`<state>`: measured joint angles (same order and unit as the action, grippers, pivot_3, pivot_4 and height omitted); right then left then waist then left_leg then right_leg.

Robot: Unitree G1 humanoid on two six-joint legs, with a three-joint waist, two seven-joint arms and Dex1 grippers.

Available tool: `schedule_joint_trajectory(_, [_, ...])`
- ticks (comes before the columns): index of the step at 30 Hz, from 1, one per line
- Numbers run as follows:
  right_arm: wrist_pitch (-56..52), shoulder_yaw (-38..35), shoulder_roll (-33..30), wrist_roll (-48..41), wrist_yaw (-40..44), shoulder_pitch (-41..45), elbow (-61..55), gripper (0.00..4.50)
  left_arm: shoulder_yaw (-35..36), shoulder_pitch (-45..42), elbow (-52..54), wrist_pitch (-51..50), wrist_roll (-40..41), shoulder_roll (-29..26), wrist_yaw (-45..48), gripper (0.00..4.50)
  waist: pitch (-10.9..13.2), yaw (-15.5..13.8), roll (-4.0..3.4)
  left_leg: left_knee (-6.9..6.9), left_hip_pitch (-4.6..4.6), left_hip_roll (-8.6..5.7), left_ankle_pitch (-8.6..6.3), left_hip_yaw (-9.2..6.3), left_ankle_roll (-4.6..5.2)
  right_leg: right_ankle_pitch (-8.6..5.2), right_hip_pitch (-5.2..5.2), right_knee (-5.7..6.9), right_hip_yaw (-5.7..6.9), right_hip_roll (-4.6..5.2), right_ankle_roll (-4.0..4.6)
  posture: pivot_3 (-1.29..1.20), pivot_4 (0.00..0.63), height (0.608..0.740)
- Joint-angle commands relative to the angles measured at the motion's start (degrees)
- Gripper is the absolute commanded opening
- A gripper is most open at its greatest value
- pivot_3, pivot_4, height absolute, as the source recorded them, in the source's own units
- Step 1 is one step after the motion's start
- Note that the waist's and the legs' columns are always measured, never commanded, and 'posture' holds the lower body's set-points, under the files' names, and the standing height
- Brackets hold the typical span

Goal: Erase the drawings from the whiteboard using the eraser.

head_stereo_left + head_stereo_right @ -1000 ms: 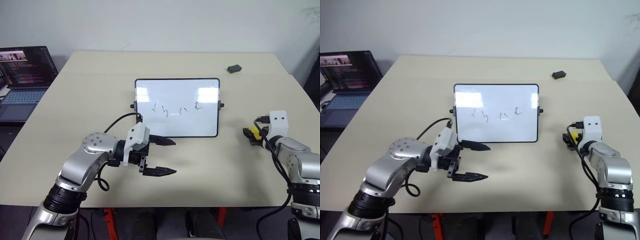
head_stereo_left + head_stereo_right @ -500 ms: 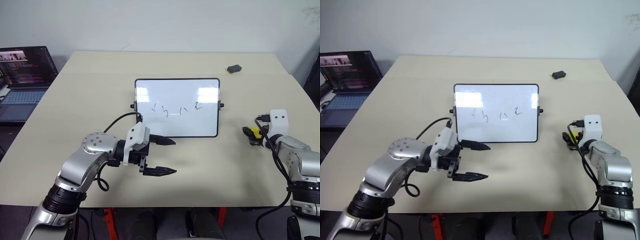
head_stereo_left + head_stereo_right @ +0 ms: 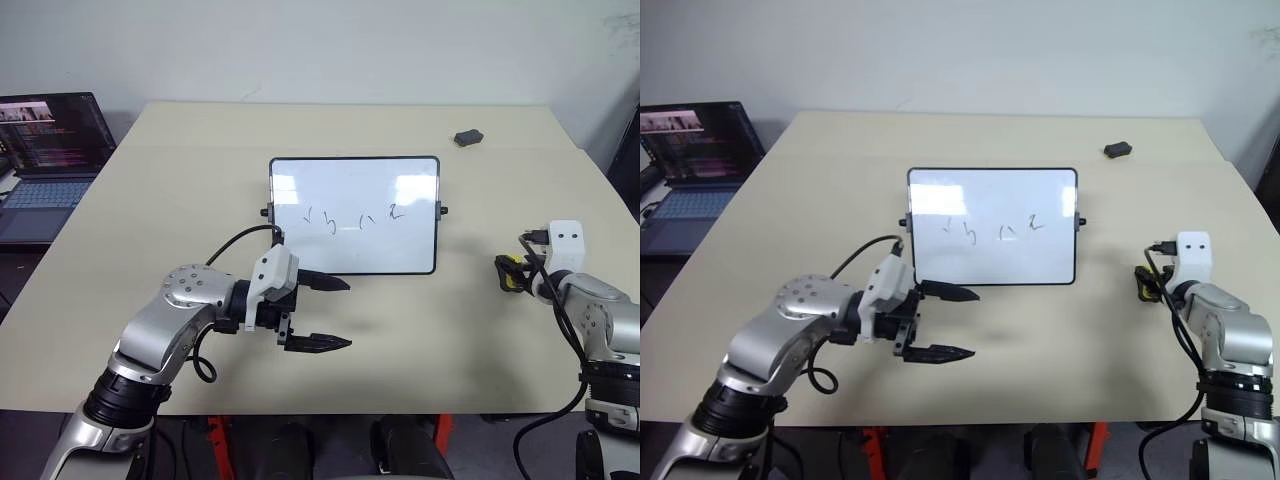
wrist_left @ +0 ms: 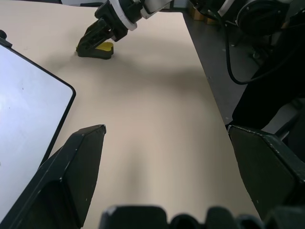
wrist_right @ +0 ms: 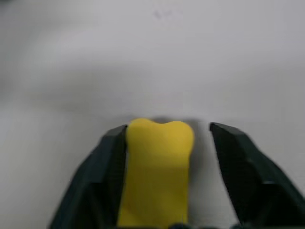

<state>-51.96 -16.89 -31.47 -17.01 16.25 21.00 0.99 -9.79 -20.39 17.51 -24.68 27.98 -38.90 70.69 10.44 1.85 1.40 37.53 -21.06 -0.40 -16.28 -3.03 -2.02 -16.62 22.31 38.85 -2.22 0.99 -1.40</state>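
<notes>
Grasp step in hand: right gripper (image 5: 164, 191) jaws straddle the eraser (image 5: 157, 167) on the bench (image 3: 420, 330), right of the whiteboard (image 3: 354, 214), one jaw touching, not yet clamped. Left gripper (image 3: 325, 312) jaws apart. Next: clamp, lift, carry to the drawings (image 3: 355, 216).

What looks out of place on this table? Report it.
Nothing is spilled or damaged. One oddity: the eraser sits off-centre in the right gripper, against one finger with a gap to the other. The whiteboard sits square to the table edge, its drawings unwiped.
</notes>
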Motion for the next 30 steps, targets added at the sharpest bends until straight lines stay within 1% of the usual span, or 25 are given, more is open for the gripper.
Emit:
schedule_joint_trajectory(1, [0.4,-0.9,-0.3,-0.1,-0.3,0.9,-1.5,1.46,1.0,0.2,1.4,0.6,0.7,-0.5,0.2,4.5,0.0,0.0,0.0,0.0,0.0,0.0,0.0,0.0,0.0,0.0,0.0,0.0,0.0,0.0,0.0,0.0,0.15,0.74])
schedule_joint_trajectory(3, [0.7,-0.8,-0.4,0.1,-0.3,1.0,-1.0,1.1,1.1,0.2,1.4,0.6,0.7,-0.6,0.1,4.5,0.0,0.0,0.0,0.0,0.0,0.0,0.0,0.0,0.0,0.0,0.0,0.0,0.0,0.0,0.0,0.0,0.15,0.74])
schedule_joint_trajectory(15, [2.4,0.1,-0.3,1.2,-0.7,0.2,-2.5,0.99,1.3,0.6,1.2,0.5,0.5,-0.7,-0.4,4.5,0.0,0.0,0.0,0.0,0.0,0.0,0.0,0.0,0.0,0.0,0.0,0.0,0.0,0.0,0.0,0.0,0.15,0.74])
schedule_joint_trajectory(17, [3.3,0.2,-0.8,1.4,-0.5,-0.6,-4.9,0.99,1.9,0.8,1.3,0.0,0.7,-0.7,-1.1,4.5,0.0,0.0,0.0,0.0,0.0,0.0,0.0,0.0,0.0,0.0,0.0,0.0,0.0,0.0,0.0,0.0,0.15,0.74])
schedule_joint_trajectory(20, [4.6,1.1,-2.5,2.0,0.9,-2.8,-11.4,0.99,2.9,1.2,1.6,-0.9,1.2,-1.0,-2.3,4.5,0.0,0.0,-0.01,0.0,-0.01,0.0,0.0,-0.01,0.0,0.0,0.0,0.0,0.01,0.0,0.0,0.0,0.15,0.74])
schedule_joint_trajectory(24, [6.3,1.6,-3.0,1.4,2.6,-5.8,-20.2,0.99,4.8,1.7,1.9,-2.4,1.2,-0.9,-5.4,4.5,0.0,0.0,-0.02,0.0,-0.01,0.02,0.0,-0.04,0.0,0.0,0.01,0.0,0.02,0.0,-0.01,0.0,0.15,0.74])
schedule_joint_trajectory(30, [9.5,3.6,-0.9,0.9,3.3,-6.7,-29.5,0.99,6.0,2.1,4.1,-5.3,0.9,-0.8,-10.8,4.5,0.0,0.0,-0.02,0.01,0.0,0.01,0.0,-0.06,0.0,0.0,0.0,0.01,0.04,0.01,-0.02,0.0,0.15,0.74])
